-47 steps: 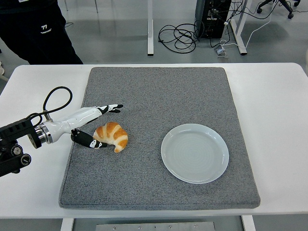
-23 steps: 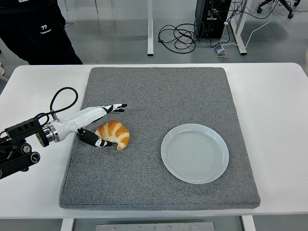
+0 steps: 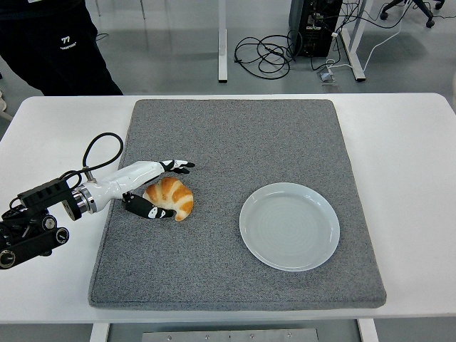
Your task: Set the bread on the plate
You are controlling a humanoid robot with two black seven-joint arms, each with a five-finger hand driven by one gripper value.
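Observation:
A golden croissant (image 3: 171, 197) lies on the grey mat (image 3: 235, 142), left of centre. My left hand (image 3: 165, 188) reaches in from the left and straddles it: the fingers (image 3: 178, 166) stretch out just behind the bread, and the thumb sits low against its near side. The hand is open around the croissant, which rests on the mat. A pale round plate (image 3: 289, 226) sits empty to the right of the bread, about a hand's length away. The right arm is out of sight.
The mat covers most of the white table (image 3: 406, 157). A person in dark clothing (image 3: 50, 43) stands beyond the far left corner. Cables and desk legs lie on the floor behind the table.
My left hand has slid right along the mat, with fingers and thumb now further around the croissant. The bread has shifted slightly right with it. The plate has not moved.

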